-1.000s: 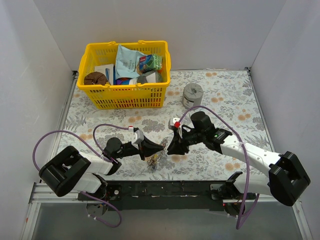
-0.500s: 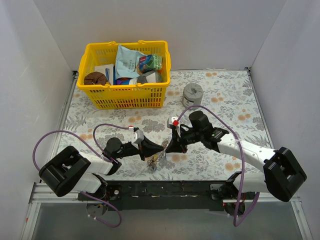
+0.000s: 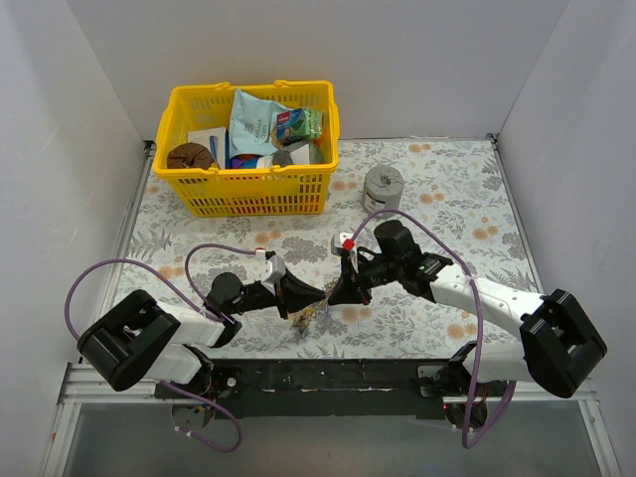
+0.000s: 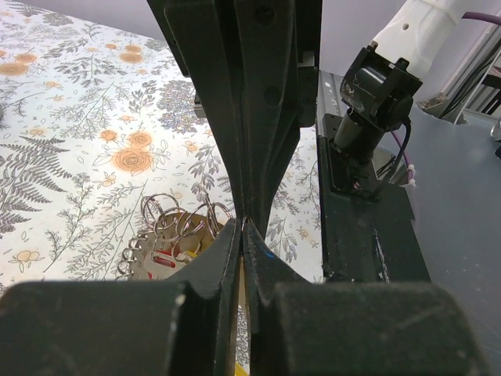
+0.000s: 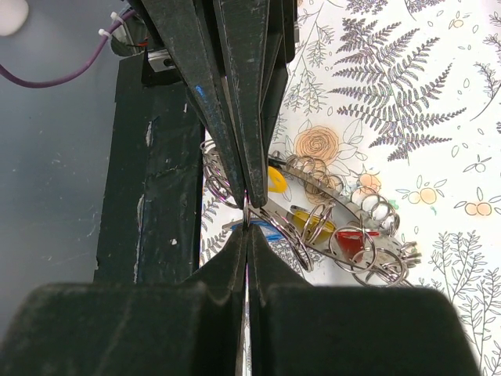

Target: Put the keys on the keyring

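My left gripper [image 3: 318, 292] and right gripper [image 3: 336, 293] meet tip to tip well above the table. Both are shut and pinch the same thin silver ring [image 5: 246, 210] at the meeting point. I cannot tell whether this is the large keyring or a small split ring. The keys [image 3: 306, 319] hang in a bunch below the tips. In the right wrist view I see yellow [image 5: 276, 179], blue [image 5: 268, 232] and red [image 5: 351, 239] heads among several silver rings. In the left wrist view the bunch [image 4: 174, 237] lies left of my left gripper [image 4: 243, 224].
A yellow basket [image 3: 253, 191] full of packets stands at the back left. A squat grey metal cylinder [image 3: 383, 188] stands behind the right arm. The black base rail [image 3: 328, 374] runs along the near table edge, close below the bunch.
My right gripper has moved a little to the left, closing up against the left gripper's tips. The left arm and the key bunch have stayed nearly still.
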You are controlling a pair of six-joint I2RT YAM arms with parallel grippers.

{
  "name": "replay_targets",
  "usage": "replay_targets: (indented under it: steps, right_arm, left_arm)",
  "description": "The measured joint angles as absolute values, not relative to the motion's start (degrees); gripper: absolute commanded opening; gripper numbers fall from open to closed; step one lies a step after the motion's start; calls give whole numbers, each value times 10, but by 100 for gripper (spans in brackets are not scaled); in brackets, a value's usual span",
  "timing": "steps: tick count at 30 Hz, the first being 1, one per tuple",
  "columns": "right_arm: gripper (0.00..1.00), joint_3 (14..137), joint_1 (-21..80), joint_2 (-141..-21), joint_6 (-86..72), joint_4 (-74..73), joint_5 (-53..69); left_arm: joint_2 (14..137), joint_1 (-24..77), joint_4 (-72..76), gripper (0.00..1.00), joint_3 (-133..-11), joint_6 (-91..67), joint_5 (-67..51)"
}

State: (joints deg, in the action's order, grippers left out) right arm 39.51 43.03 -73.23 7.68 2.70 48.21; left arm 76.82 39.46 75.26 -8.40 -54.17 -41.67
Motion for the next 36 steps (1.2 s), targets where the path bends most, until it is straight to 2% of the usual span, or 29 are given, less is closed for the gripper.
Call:
replay_targets:
  steps: [29, 36]
  right_arm:
    - [1, 397, 433, -751, 72, 47, 481]
    - [25, 399, 435, -736, 77, 42, 458]
  left_arm:
    - [768, 387, 741, 0, -101, -576, -438]
    - [766, 387, 746, 0, -102, -577, -423]
